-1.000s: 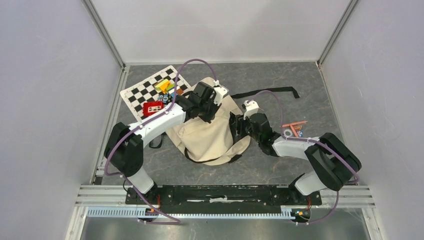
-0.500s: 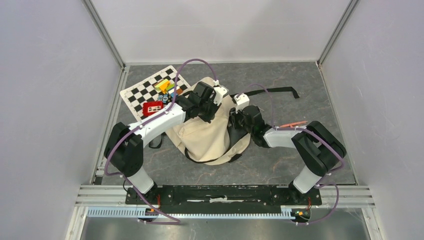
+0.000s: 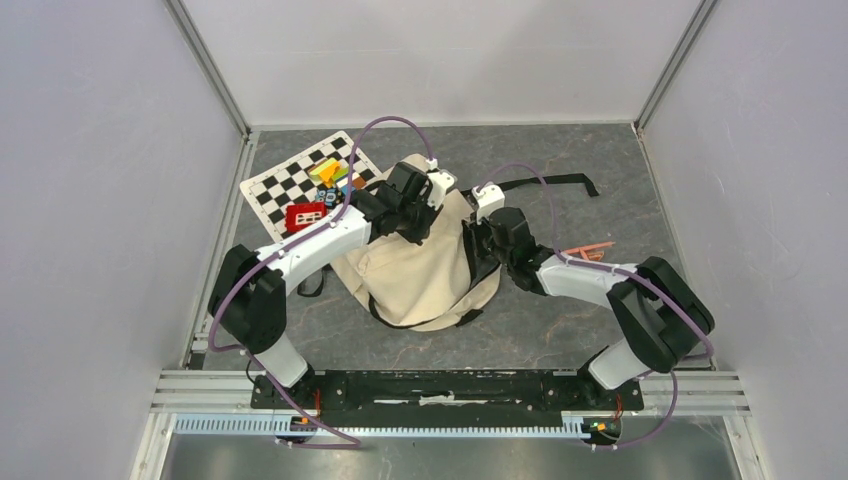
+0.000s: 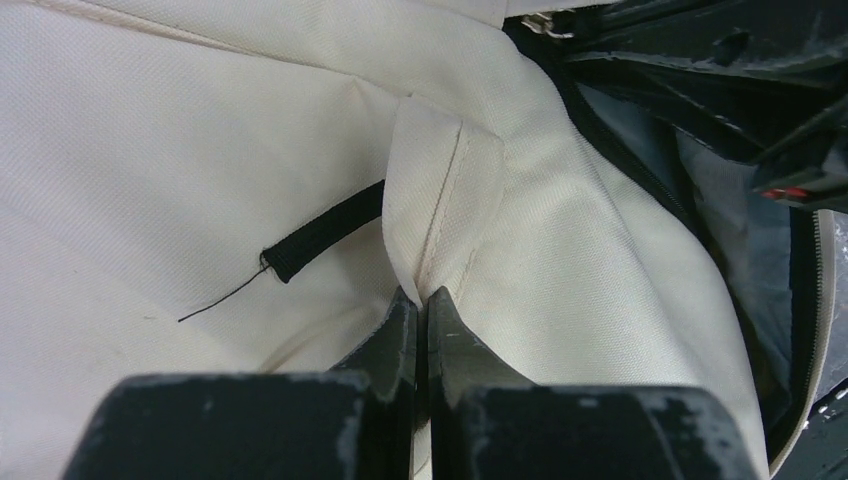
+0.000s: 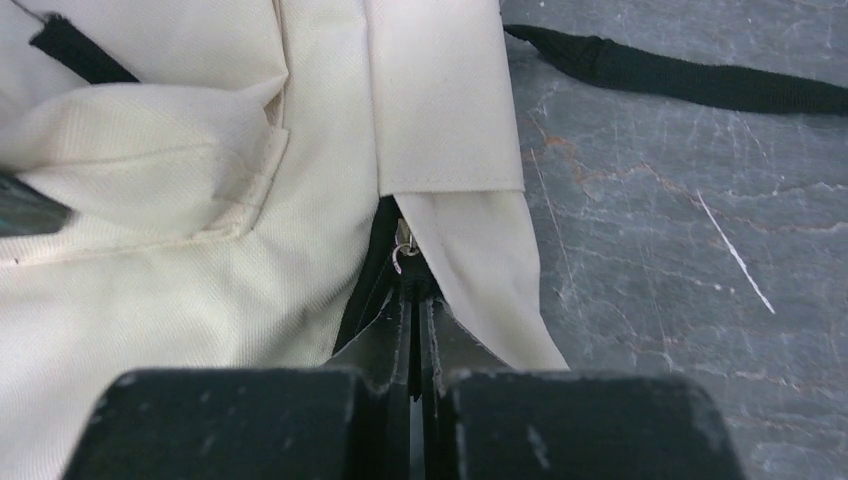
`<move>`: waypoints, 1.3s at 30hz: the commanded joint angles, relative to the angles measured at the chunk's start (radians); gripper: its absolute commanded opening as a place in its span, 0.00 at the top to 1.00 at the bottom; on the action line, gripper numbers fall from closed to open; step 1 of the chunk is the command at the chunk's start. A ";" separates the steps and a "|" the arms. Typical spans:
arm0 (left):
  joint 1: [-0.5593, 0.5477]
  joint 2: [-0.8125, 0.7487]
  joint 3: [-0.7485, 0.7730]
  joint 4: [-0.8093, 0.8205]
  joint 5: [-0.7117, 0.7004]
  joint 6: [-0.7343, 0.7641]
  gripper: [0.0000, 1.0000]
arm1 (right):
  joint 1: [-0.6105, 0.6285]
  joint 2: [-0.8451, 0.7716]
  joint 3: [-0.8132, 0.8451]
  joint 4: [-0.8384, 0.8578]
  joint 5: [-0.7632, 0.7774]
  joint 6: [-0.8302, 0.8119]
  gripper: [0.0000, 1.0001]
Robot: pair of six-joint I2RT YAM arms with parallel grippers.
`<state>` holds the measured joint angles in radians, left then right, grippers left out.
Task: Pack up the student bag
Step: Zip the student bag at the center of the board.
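The student bag [image 3: 420,285], a cream canvas backpack with black trim, lies mid-table. My left gripper [image 3: 412,226] sits on its upper part, shut on a pinched fold of cream fabric [image 4: 440,210]; the left wrist view has the tips [image 4: 422,298] pressed together on that seam, and the bag's grey-lined opening [image 4: 700,200] gapes to the right. My right gripper [image 3: 480,243] is at the bag's right edge. In the right wrist view its tips [image 5: 413,292] are shut on the black zipper pull [image 5: 405,262] below a cream flap [image 5: 440,110].
A checkerboard mat [image 3: 285,178] at the back left carries a red card [image 3: 305,215] and several colourful small items [image 3: 330,172]. Orange pens [image 3: 590,250] lie right of the bag. A loose black strap [image 3: 545,183] trails across the grey floor [image 5: 680,250] behind the bag.
My right arm stayed at the bag's right edge, and its jaws went from open to shut on the zipper pull. The left gripper kept its hold on the fabric.
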<state>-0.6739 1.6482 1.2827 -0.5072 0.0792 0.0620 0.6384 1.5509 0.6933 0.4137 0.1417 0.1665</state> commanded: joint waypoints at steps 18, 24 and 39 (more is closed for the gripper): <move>0.018 0.065 0.106 0.007 0.033 -0.183 0.98 | -0.006 -0.200 0.081 -0.679 -0.081 -0.013 1.00; 0.020 0.088 0.126 0.075 0.022 -0.267 0.98 | -0.006 -0.251 0.065 -0.756 -0.139 0.024 1.00; 0.017 0.101 0.108 0.216 0.010 -0.385 0.67 | -0.005 -0.398 -0.043 -0.743 -0.349 0.133 1.00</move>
<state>-0.6579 1.7798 1.3640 -0.4183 0.0799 -0.2512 0.6273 1.1828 0.6777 -0.2970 -0.1352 0.2649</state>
